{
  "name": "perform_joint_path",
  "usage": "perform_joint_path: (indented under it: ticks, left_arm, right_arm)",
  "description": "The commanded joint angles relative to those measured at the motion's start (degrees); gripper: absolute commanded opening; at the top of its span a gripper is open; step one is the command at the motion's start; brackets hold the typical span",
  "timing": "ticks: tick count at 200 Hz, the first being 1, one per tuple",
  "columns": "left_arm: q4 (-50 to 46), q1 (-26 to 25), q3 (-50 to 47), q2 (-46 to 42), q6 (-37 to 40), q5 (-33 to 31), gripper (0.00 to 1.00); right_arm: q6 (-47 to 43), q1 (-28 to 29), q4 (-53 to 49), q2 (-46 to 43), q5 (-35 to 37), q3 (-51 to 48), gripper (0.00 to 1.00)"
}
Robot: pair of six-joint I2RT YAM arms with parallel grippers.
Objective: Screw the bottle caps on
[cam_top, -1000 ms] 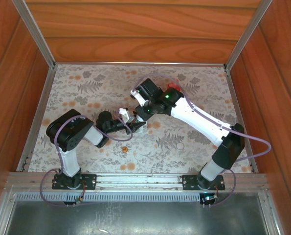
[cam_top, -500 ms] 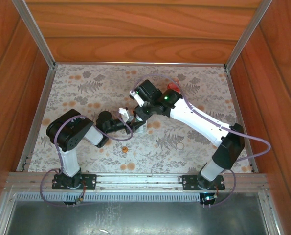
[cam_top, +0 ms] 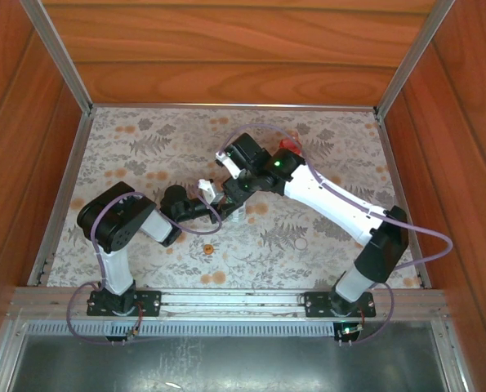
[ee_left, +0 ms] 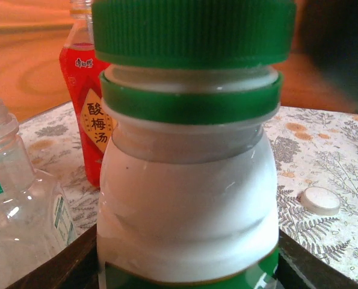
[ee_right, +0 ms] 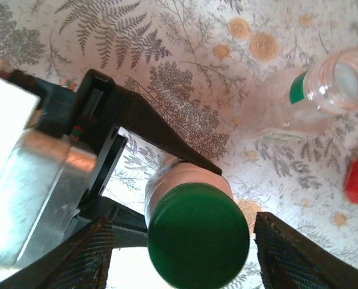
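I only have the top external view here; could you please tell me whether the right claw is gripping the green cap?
Observer: No; the right wrist view shows the right claw open, its fingers standing clear of the green cap on both sides.
Operator: Thank you. Is the cap seated on a bottle?
Observer: It sits on the white bottle, with a strip of bare neck showing beneath it; how tight, I cannot tell.
Operator: Is that bottle held?
Observer: Yes, the left claw grips its body from both sides.

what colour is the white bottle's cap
Green cap on the white bottle; clearest in left wrist view.
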Motion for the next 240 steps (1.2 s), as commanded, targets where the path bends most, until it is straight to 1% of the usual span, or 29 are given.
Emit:
perform_joint_path:
  ticks: [1,12,26,41,65,80,112,153,211,240]
  left_arm:
    - [-1.5,0.0,0.3,1.2,0.0,0.4,0.54]
    - [-1.5,0.0,0.2,1.2,-0.1,0.4,0.55]
    - [-1.5,0.0,0.2,1.1,0.0,0.5,0.55]
    - [-1.6,0.0,0.2,1.1,0.0,0.6,0.55]
    - [-1.5,0.0,0.3,1.2,-0.2,0.7,0.55]
    - [-1.6,-0.1,0.3,1.1,-0.1,0.7,0.55]
    - [-1.6,0.0,0.3,1.0,-0.2,0.9,0.55]
    - [-1.7,-0.1,0.3,1.2,-0.2,0.9,0.55]
    - [-1.7,0.1,0.3,1.1,-0.3,1.0,0.55]
    - [-1.7,0.2,0.2,1.0,-0.3,1.0,0.55]
  right_arm:
    - [0.6,0.4,3.0,-4.8,-2.3,-1.5,0.73]
    - [0.8,0.4,4.4,-6.5,-2.3,-2.8,0.74]
    - [2.1,-0.1,6.4,-8.4,-2.8,-4.7,0.73]
    - [5.2,-2.0,7.5,-9.4,-5.8,-5.9,0.65]
    - [9.6,-5.5,7.4,-8.3,-11.3,-6.1,0.52]
    - [10.4,-6.9,7.3,-7.2,-13.4,-6.1,0.46]
    - [11.1,-8.6,7.2,-5.5,-15.2,-6.2,0.39]
    - [11.1,-9.7,7.6,-4.6,-16.8,-7.5,0.36]
    - [11.1,-10.3,8.1,-4.1,-17.3,-10.1,0.30]
    - [11.7,-10.4,8.0,-4.4,-17.5,-11.2,0.25]
